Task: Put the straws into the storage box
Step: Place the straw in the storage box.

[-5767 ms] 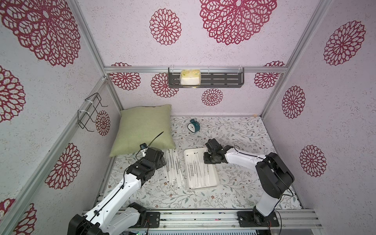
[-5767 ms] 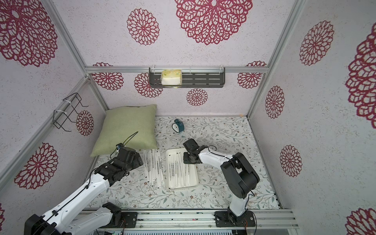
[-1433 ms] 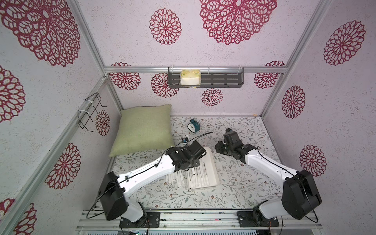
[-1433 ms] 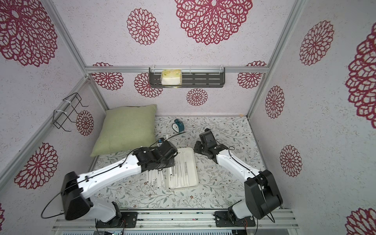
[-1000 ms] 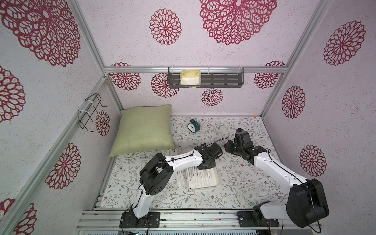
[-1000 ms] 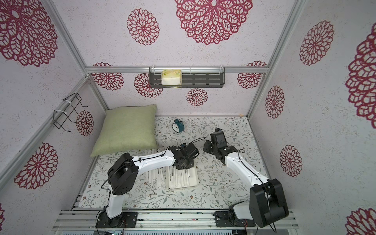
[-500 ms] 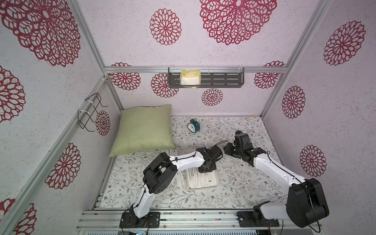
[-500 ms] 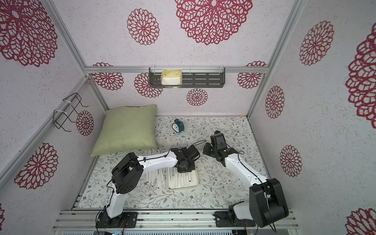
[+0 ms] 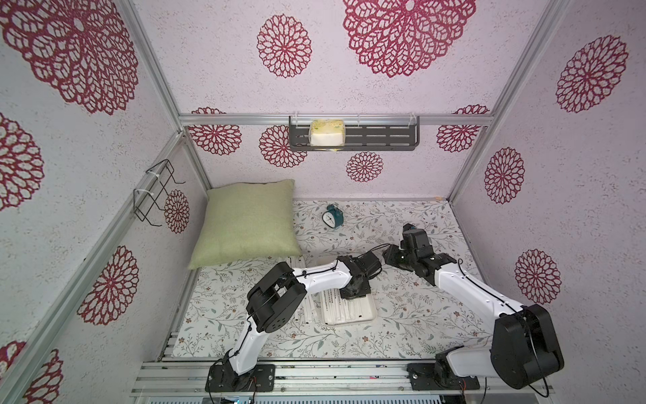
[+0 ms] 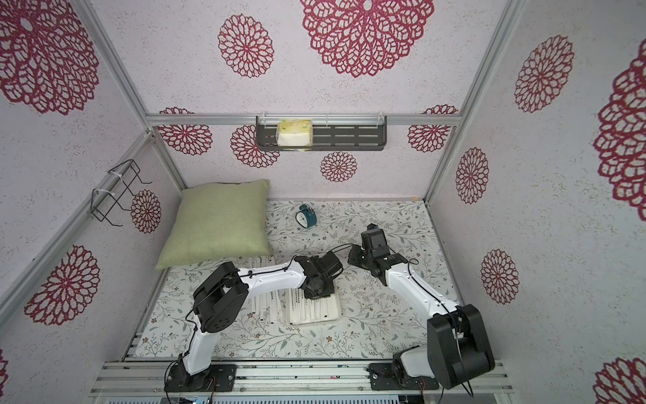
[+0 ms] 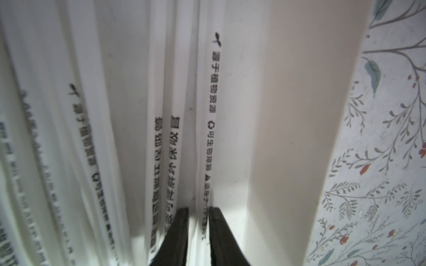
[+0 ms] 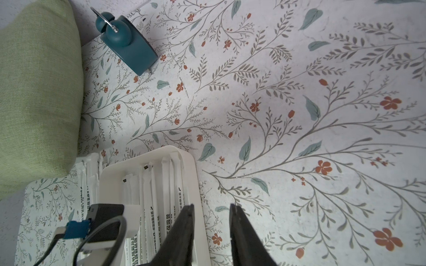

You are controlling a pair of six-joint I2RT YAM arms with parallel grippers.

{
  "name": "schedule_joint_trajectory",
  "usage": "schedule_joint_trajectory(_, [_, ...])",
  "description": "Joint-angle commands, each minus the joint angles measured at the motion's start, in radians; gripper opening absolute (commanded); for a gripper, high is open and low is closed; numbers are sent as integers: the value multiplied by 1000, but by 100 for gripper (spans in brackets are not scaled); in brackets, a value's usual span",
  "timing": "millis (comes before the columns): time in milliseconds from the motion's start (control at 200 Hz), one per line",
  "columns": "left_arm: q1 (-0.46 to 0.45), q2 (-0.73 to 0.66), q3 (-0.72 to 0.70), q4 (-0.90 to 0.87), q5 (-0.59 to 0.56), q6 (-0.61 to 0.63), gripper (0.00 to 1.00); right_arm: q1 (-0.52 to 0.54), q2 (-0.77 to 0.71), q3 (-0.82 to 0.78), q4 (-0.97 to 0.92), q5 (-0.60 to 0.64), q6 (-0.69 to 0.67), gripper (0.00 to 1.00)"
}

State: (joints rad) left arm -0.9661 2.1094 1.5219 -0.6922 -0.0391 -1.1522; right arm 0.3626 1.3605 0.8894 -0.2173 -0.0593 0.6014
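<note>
**benchrat:** So where's everything sitting? Mostly curious about the straws (image 11: 213, 115).

**yam_fan:** They're thin, white and paper-wrapped, with a line of small dark print down each one, a tiny leaf mark and a recycling symbol. A bunch lie lengthwise, side by side, in the storage box (image 12: 147, 159). That's the shallow white tray with rounded corners and a low rim. From the right wrist view a couple of little black tips show at the far end. There's a bare strip of tray floor along the long side nearer the right arm.

**benchrat:** All of them in?

**yam_fan:** Nope. A loose bunch (image 10: 265, 307) lies on the floral cloth (image 12: 299, 115) just beside the tray, on the left arm's side. Their far ends are near the corner of the green cushion (image 9: 248, 220). The box itself is mid-table, with the teal alarm clock (image 12: 129, 46) well behind it.

**benchrat:** Grippers?

**yam_fan:** The left gripper (image 11: 198, 209) is down inside the box, fingers a narrow gap apart, straddling one straw. One finger is right against it and the other is just clear, so it isn't pinching. The right gripper (image 12: 212, 206) hangs over the cloth just off the tray's far corner, jaws apart with nothing between them.
</note>
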Motion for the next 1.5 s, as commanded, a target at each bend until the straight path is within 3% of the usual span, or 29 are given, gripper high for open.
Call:
schedule_joint_trajectory(0, [8,-41,-14,7,-28,6,23,-5,7,4,30,-20,-13,32])
schedule_joint_trajectory(280, [11,-117,34,-14,-77,75,27,14,7,-16,20,-31,-8,29])
schedule_joint_trajectory(390, [16,-260,-8,-97,-195,112,30,90,-11,-27,-13,-9,3,24])
schedule_joint_trajectory(520, [67,-492,-203,-156,-362,159,37,220,12,-24,-7,36,55,20])
schedule_joint_trajectory(670, [192,-742,-457,-135,-447,232,56,310,124,15,18,85,89,20])
schedule_joint_trajectory(715, [230,-811,-531,-105,-447,251,66,326,156,27,18,106,91,21])
schedule_joint_trajectory(785, [286,-934,-642,-35,-430,273,72,344,202,54,3,143,87,21])
schedule_joint_trajectory(971, [408,-1158,-888,183,-322,282,74,360,284,77,-5,174,101,21])
schedule_joint_trajectory(1136, [438,-1182,-936,184,-303,288,72,363,334,91,-10,192,106,20])
schedule_joint_trajectory(1496, [474,-1069,-919,200,-235,309,62,373,375,116,1,151,116,12])
